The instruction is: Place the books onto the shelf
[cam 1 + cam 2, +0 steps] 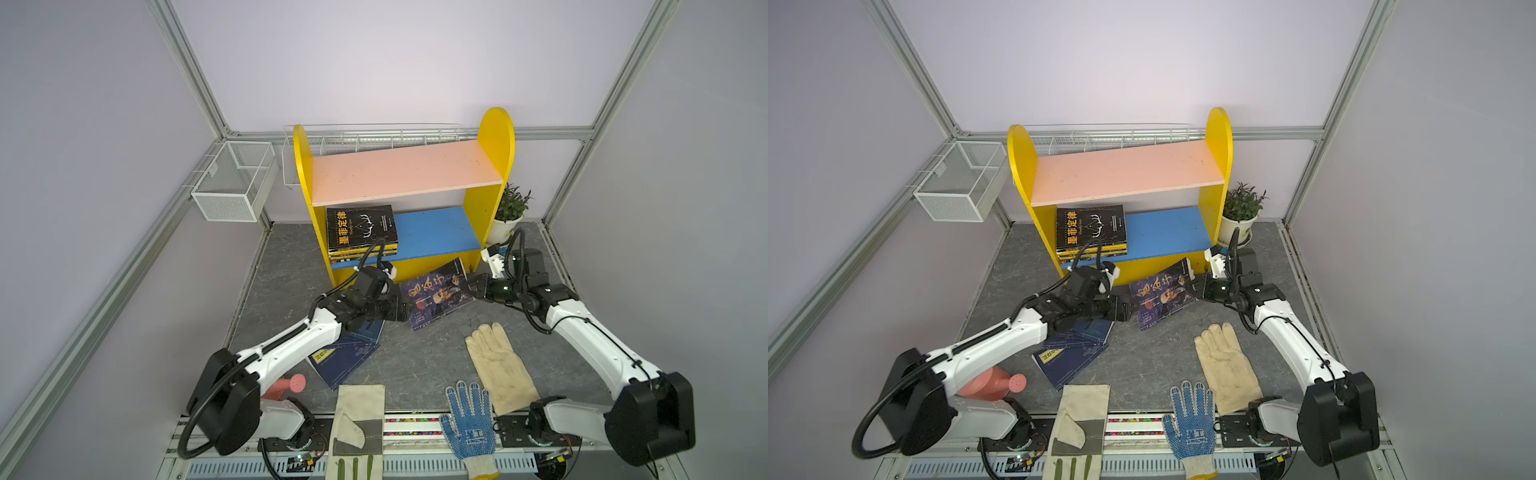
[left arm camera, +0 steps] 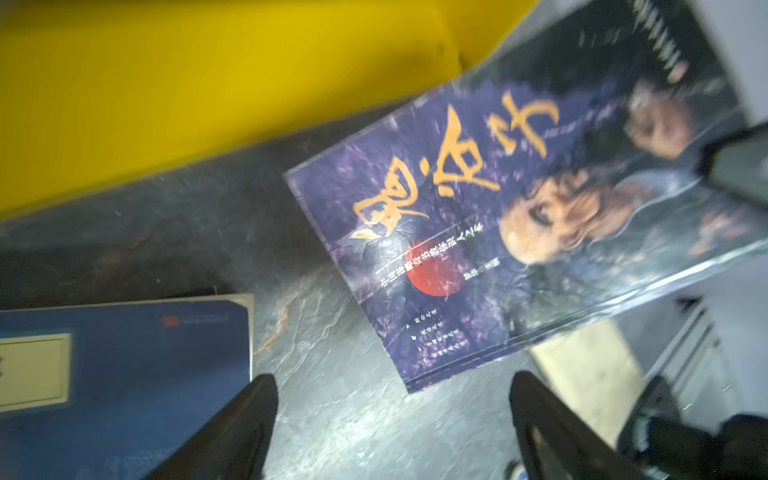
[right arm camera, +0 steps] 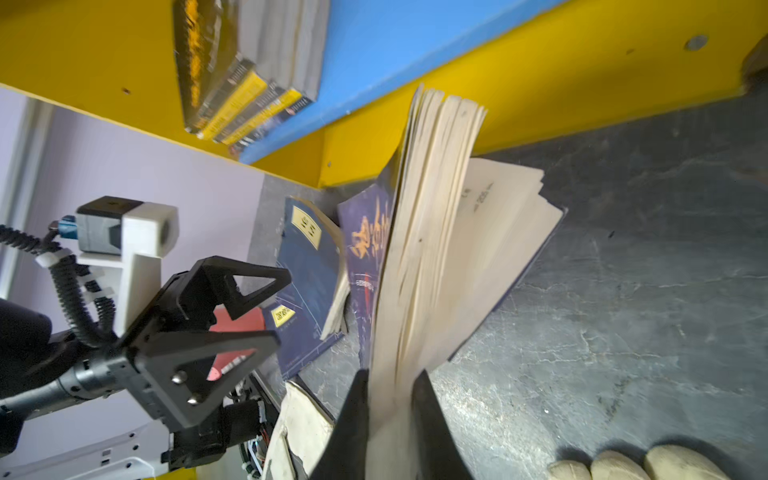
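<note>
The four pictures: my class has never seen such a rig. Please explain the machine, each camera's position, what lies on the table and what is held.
The machine is two robot arms, each with a pincer-like gripper. Two pictures look down from above; two come from cameras on the arms' wrists. On the grey table stand a yellow shelf, with a stack of books on its blue board, and a potted plant. In front lie navy books, three gloves and a pink watering can. The right gripper is shut on part of the purple book, which hangs open; the left gripper is open and empty.
</note>
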Controlling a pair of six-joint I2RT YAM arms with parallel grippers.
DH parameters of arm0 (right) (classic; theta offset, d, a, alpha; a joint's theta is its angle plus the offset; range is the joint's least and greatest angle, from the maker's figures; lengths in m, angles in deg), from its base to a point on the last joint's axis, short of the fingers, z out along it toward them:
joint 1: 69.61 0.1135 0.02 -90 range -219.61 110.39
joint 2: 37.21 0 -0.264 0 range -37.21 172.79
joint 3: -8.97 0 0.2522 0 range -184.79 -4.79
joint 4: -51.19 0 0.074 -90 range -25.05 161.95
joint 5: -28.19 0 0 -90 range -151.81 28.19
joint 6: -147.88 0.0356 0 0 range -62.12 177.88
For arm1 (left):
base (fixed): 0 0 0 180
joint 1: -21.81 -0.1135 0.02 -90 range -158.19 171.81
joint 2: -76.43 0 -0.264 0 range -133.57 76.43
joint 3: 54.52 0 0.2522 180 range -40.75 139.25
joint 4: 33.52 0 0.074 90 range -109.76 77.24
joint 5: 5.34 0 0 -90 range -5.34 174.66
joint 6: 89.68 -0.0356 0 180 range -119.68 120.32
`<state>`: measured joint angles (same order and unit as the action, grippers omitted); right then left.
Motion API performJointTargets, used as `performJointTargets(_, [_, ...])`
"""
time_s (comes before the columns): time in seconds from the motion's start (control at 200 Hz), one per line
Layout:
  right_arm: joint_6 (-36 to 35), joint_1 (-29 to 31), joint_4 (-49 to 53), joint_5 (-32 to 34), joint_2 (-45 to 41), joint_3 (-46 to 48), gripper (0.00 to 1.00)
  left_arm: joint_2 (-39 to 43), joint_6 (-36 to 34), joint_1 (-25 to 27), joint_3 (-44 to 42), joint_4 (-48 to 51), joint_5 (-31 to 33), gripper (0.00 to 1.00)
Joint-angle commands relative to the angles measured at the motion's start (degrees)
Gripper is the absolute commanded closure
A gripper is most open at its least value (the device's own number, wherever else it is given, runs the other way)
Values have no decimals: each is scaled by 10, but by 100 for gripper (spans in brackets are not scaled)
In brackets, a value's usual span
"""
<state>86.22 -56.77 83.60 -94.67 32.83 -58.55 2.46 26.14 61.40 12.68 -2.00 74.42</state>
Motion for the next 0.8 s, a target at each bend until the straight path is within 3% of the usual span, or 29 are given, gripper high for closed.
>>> performJointTargets(0.0, [54, -7, -108, -84, -51, 5, 93, 63, 50, -54, -47, -41, -50, 3])
performJointTargets(0.2, [184, -5, -301, -126, -63, 9, 93, 156, 127, -134, -134, -152, -154, 1])
performJointTargets(0.4, [151, 60, -284, -119, -29, -37, 93, 166, 180, -137, -177, -274, -232, 1])
performJointTargets(0.555, [177, 82, -327, -107, -5, -29, 93, 165, 199, -137, -197, -334, -267, 1])
performJointTargets(0.66, [186, 89, -343, -106, 4, -28, 93, 164, 210, -137, -202, -355, -279, 15])
performJointTargets(0.705, [185, 91, -344, -103, 7, -29, 93, 164, 215, -137, -202, -366, -287, 28])
performJointTargets(0.795, [180, 92, -340, -92, 14, -27, 93, 163, 219, -137, -196, -376, -296, 66])
